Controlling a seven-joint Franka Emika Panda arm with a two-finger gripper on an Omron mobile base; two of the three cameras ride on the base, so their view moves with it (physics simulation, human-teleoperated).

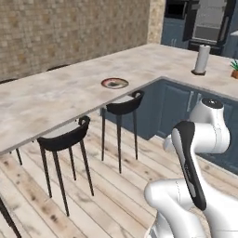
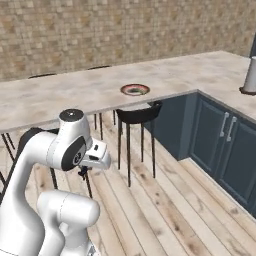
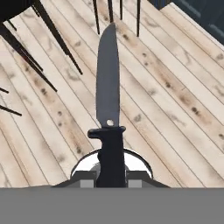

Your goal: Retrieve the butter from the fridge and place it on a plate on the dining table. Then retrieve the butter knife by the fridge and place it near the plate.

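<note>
The gripper [image 3: 110,177] is clamped tight on the knife [image 3: 108,109], pinching the black handle with the grey blade sticking straight out ahead over the plank floor [image 3: 175,100]. So the knife is in hand and riding along, low by the arm's hand in the right base view, where the gripper [image 2: 84,172] hangs under the wrist, well short of the table. That puts us, by my reading, in the last leg: carrying the knife over to the plate.

Ahead stand two black stools [image 1: 65,139] tucked under the table edge. Beyond them the table [image 1: 56,97] stretches wide, and the plate [image 1: 115,83] sits near its front edge, red ring showing. Something lies on its middle, but it is too small to say whether that is the butter.

Next move, I'd say: close in on the table, lift the knife up and over the stools, reach across the edge and set it down flat just beside the plate, not on it, before letting go. Farther back, a paper towel roll [image 1: 201,59] stands on the counter.
</note>
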